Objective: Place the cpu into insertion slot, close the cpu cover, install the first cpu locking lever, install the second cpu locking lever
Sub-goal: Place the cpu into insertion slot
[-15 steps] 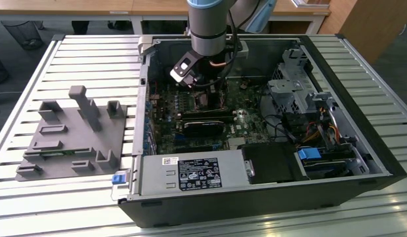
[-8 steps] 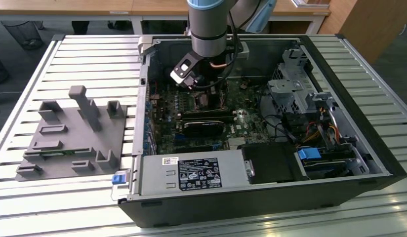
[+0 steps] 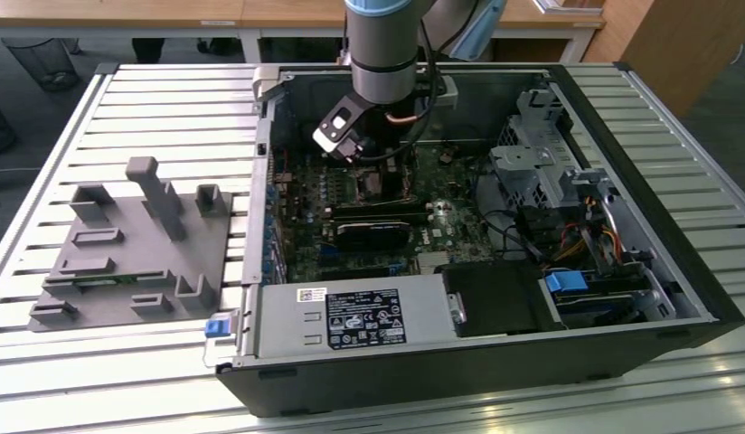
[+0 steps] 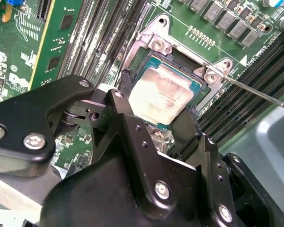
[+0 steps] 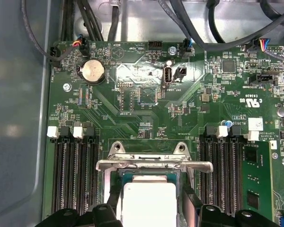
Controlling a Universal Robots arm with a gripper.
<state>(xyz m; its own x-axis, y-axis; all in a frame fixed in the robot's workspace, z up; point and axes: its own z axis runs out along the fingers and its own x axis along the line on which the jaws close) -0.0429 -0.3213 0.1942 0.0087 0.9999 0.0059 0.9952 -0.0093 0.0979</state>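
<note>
A pale slatted metal surface [image 3: 144,90] carries an open black computer case [image 3: 469,384]. The arm reaches down into the case over the green motherboard [image 5: 146,113]. In the second wrist view the black pincer [image 4: 157,96] straddles the small flat silvery-beige square cpu [image 4: 163,92] at two opposite edges. The cpu sits right over the square black insertion slot [image 4: 182,57], low in its frame, and a teal edge shows around the metal face. Whether it is fully seated cannot be told. The thin silver windowed cpu cover [image 5: 154,165] stands raised at the slot's far edge, clear of the chip. A thin wire locking lever [image 4: 260,94] runs out to one side of the slot, and long black memory slots [image 5: 75,175] flank it on both sides. The step in hand looks like seating the chip. It likely goes best with the cpu held level and square to the slot's rim and its corners matched to the slot. It should be lowered straight down without pressing or sliding, since any tilt could wedge one edge on the rim.
</note>
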